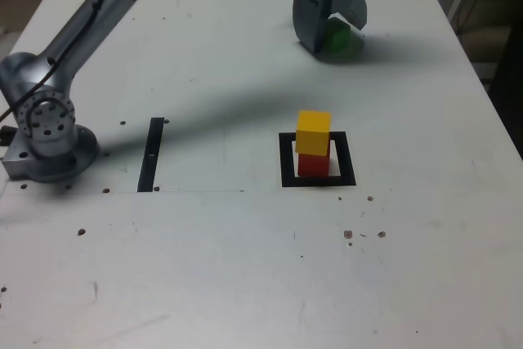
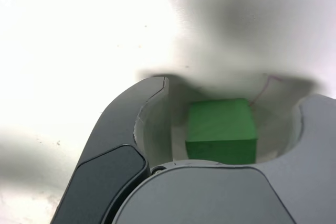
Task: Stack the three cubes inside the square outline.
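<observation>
Exterior view: the red cube point(image 1: 314, 164) sits within the square outline point(image 1: 346, 171), with the yellow cube point(image 1: 313, 132) on top, so two of the three look stacked. The green cube point(image 1: 337, 37) is at the far side of the worktop point(image 1: 196, 267), by the jaws point(image 1: 331, 32). Wrist view: the jaws stand apart, the green cube between them, with a gap visible on one side at least. Gripping it and setting it on the yellow one remain.
</observation>
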`<state>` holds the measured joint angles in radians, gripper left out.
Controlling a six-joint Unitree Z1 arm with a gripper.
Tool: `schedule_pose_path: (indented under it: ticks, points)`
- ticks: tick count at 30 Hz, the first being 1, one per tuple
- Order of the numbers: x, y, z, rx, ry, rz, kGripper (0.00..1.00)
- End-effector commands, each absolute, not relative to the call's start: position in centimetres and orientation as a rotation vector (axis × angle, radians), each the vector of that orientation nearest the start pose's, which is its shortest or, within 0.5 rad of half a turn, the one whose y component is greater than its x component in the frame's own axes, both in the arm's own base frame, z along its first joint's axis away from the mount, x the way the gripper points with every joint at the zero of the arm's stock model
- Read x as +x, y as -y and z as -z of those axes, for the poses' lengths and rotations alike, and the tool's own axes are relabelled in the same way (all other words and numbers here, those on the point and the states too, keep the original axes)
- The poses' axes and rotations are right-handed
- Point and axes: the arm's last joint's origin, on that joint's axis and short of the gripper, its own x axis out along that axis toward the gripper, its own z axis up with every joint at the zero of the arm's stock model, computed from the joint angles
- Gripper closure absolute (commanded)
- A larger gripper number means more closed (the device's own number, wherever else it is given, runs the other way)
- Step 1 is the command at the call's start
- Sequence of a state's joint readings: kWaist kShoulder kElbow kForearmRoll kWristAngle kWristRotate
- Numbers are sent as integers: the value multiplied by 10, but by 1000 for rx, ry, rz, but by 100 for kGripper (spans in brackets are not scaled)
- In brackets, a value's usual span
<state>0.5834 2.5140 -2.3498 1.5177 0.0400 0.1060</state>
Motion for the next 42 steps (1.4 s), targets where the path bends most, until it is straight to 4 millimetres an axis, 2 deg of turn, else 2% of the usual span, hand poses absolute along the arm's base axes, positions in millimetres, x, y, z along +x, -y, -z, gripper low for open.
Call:
schedule_pose_path:
  ticks: [1,18,24,33,42]
  points:
    - [413,-274,-212,-375,-1653,-380,70]
    - [413,-272,-213,-369,-1655,-377,70]
    - [410,-263,-225,-329,-1654,-352,70]
    - [398,-226,-262,-222,-1655,-262,70]
    - [373,-165,-302,-101,-1670,-170,70]
